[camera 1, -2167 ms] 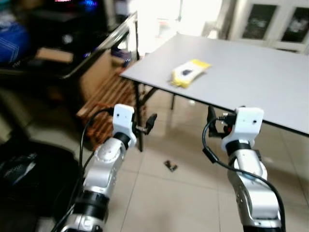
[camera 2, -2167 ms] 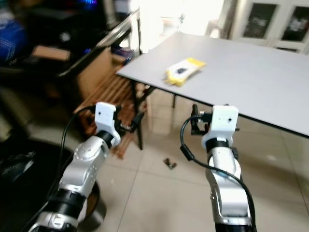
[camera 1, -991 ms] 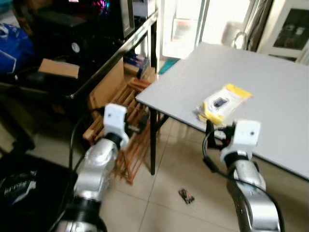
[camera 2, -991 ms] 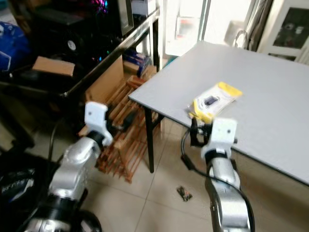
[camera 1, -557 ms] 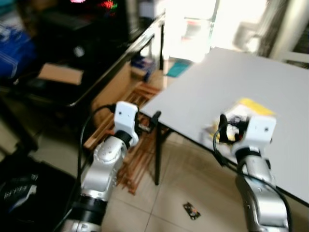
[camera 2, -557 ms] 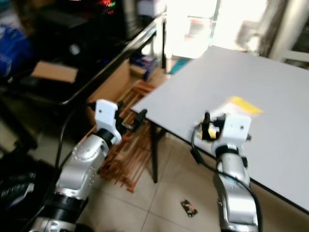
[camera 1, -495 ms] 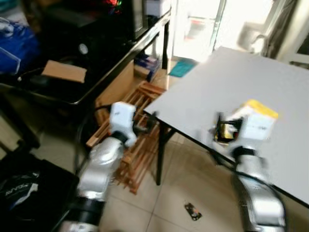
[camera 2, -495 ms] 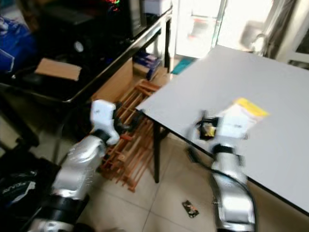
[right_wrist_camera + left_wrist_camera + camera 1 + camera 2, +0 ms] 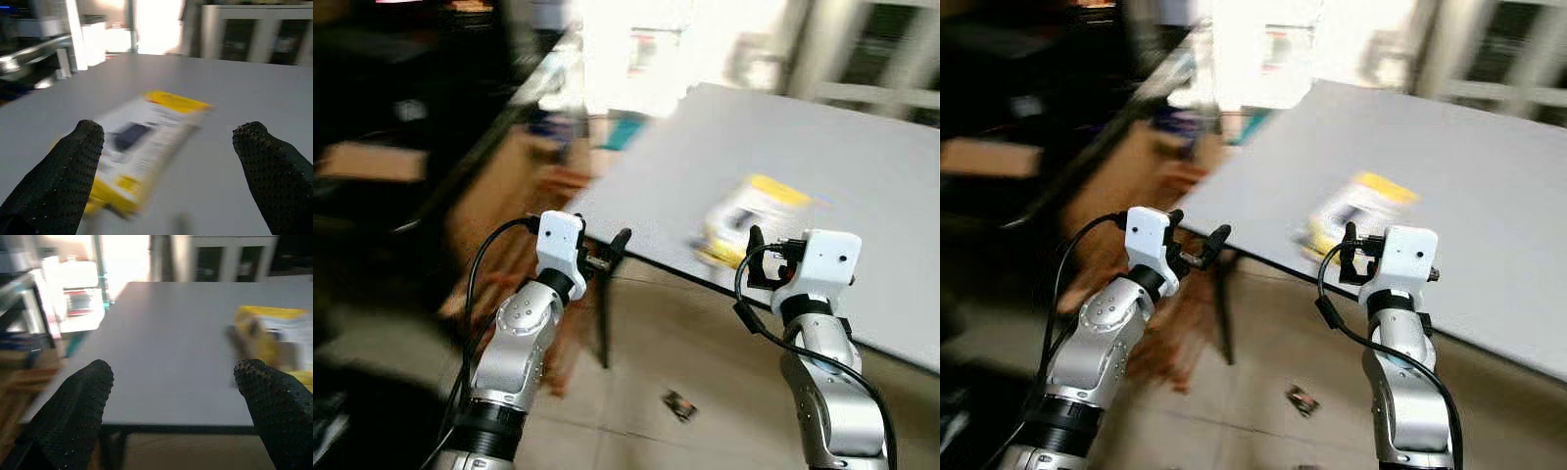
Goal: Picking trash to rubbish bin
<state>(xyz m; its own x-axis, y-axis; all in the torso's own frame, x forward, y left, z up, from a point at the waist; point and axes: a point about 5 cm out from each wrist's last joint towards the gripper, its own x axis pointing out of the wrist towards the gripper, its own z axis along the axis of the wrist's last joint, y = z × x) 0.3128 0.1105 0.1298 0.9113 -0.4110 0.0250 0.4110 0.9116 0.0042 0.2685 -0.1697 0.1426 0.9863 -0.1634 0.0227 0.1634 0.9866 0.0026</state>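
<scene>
Barely begun: yellow-and-white packet (image 9: 146, 134) untouched near edge of grey table (image 9: 862, 166), right gripper (image 9: 166, 161) spread wide just short of it, left gripper (image 9: 171, 406) likewise parted, empty; grasp and binning left.
</scene>
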